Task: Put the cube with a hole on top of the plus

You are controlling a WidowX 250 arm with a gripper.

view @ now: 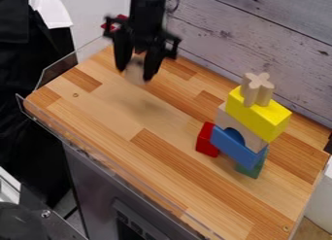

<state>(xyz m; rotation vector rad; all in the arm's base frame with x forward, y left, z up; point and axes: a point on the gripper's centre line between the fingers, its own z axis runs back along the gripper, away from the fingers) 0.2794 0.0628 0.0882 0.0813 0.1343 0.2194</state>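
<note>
The pale wooden cube is up off the table, at its far left, between the two fingers of the black gripper, closed on its sides. The arm hangs down from the far edge, gripper pointing straight down. The cube is blurred; I can't tell where its hole faces or any long axis. To the right, the wooden plus stands upright, long axis vertical, on the yellow block.

Hand w/ pale block in grip, above wood tabletop, upper L; plus atop yellow block, R side
</note>
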